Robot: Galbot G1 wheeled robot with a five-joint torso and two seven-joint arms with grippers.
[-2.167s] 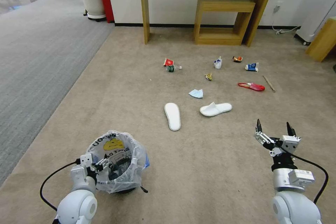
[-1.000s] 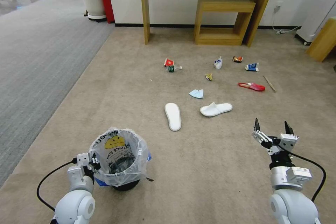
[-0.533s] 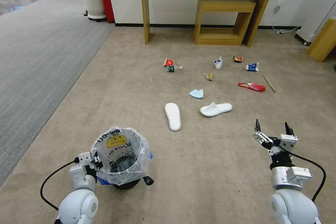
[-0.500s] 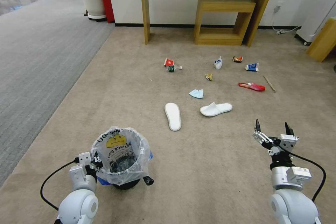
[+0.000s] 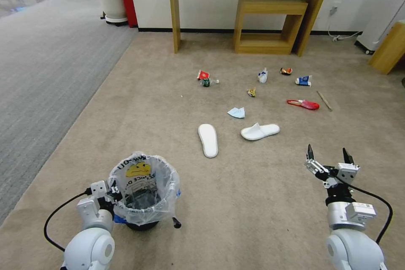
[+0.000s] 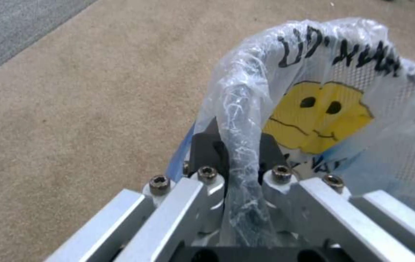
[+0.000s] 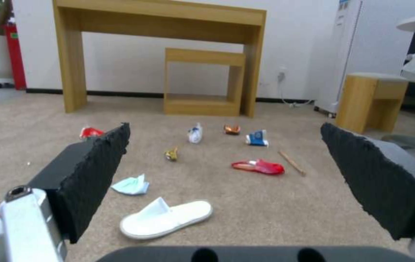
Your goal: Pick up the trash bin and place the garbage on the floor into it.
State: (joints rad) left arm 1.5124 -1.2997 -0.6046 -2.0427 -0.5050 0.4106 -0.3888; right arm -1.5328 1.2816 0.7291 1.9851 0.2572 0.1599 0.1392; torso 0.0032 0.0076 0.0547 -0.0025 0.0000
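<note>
While the left claw pinched the small dark-blue plastic-lined trash bin's rim at seven o'clock, the right claw hung spread at four o'clock.

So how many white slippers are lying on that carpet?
2. One slipper lies sole-up, mid-carpet ahead of the bin; the other slipper lies to its right, upright.

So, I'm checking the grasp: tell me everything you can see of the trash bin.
The trash bin is small, round and dark, held just off the beige carpet at the robot's near left. A clear plastic bag lines it and folds over the rim, printed with black letters and a yellow face. The left end effector is shut on the rim through the bag. The inside looks mostly empty.
</note>
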